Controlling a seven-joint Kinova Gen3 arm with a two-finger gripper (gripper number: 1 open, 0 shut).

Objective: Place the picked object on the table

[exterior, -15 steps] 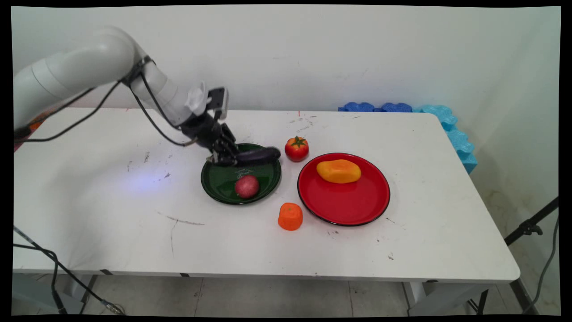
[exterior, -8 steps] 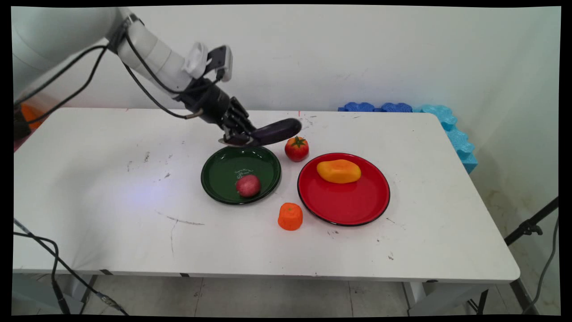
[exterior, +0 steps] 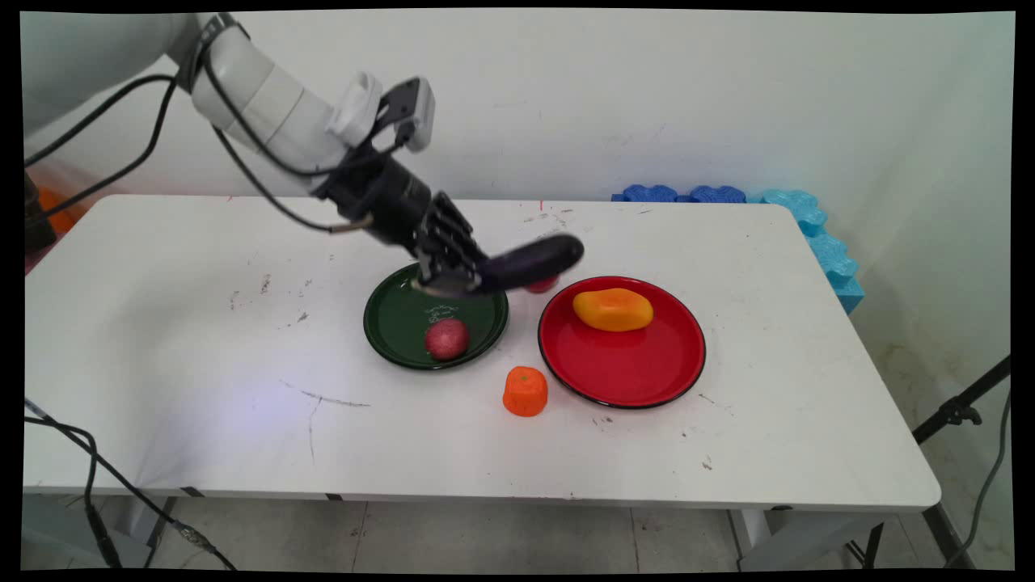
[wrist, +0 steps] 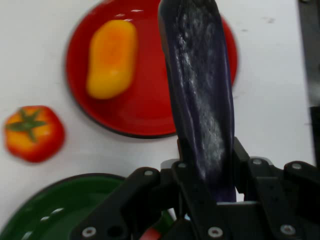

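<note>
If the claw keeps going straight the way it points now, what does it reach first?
Probably the red plate. The claw is shut on the eggplant, whose tip already hangs over that plate, beside the yellow mango. The height above the plate is unclear.

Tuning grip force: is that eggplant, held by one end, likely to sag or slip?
Probably stiff: the eggplant juts straight out from the gripper without drooping. Its glossy skin looks slick, so it could slip. Held by one end, it may pivot.
</note>
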